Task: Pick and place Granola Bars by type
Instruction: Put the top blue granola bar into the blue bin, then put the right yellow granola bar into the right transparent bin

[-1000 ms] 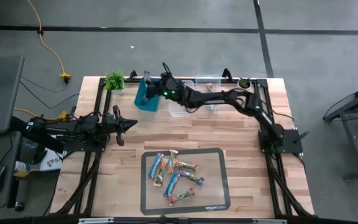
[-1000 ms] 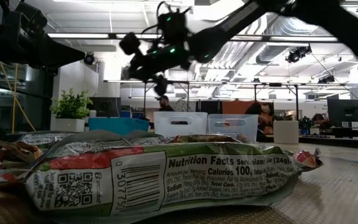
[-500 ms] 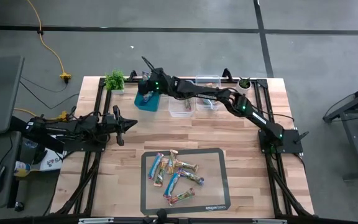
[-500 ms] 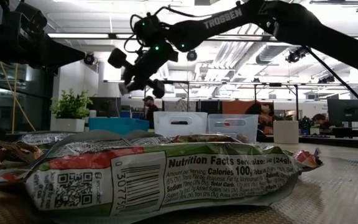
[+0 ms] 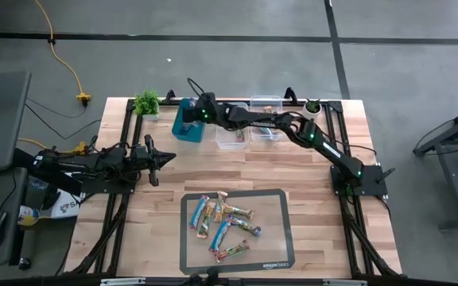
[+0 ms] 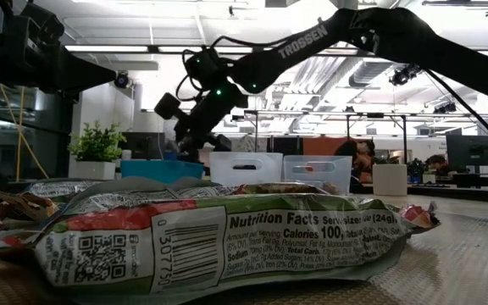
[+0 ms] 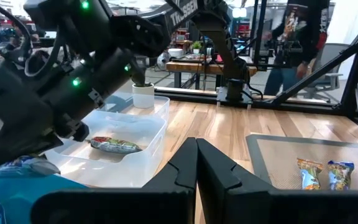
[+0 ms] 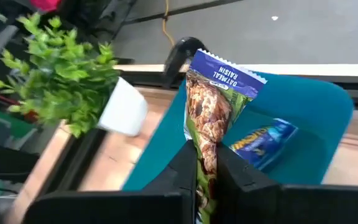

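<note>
Nearest me, at six o'clock on the table, a pile of granola bars (image 5: pixel 223 224) lies on the grey mat (image 5: pixel 281 256). At nine o'clock the left gripper (image 5: pixel 168 158) waits with its fingers pressed together, holding nothing. Farther back, around twelve o'clock, the right gripper (image 8: pixel 205 163) hangs over the teal bin (image 5: pixel 186 123), pinching an upright oatmeal raisin bar (image 8: pixel 213 107); a blue bar (image 8: pixel 260 140) already lies inside. Beside it, one clear bin (image 7: pixel 143 134) holds a single bar (image 7: pixel 114 145). A potted plant (image 5: pixel 146 103) stands at eleven o'clock.
</note>
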